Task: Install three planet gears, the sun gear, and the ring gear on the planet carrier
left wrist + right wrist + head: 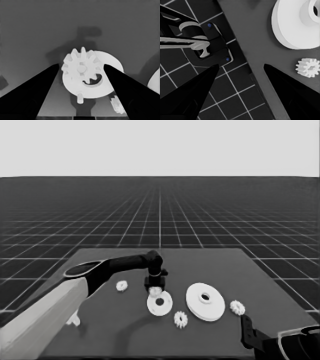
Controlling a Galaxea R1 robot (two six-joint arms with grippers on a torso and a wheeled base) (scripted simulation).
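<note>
Over the middle of the table [125,340], the left gripper [155,289] hangs just above the far edge of the smaller round part [160,303], with a small gear at its tips. From the left wrist, that gear [81,67] sits between the two fingers [45,87] over the smaller round part [100,85]. The fingers are spread and neither visibly touches the gear's teeth, so whether the gear is gripped, just let go, or already resting on the part cannot be told. A short peg [80,97] stands out from the part's near edge.

Progress, as judged: at most one gear is on or arriving at the smaller round part. Three gears lie loose: one [122,285] beside the left arm, one [180,319] in front of the two round parts, one [237,307] just right of the larger round part [205,301]. The larger part rests flat on the table, just beside the smaller, not yet installed. A thin white piece [74,320] shows by the left arm's pale section.

The right gripper [246,332] waits at the lower right corner, fingers wide and empty; its wrist view shows the larger round part [295,27] and a nearby gear [308,67].
</note>
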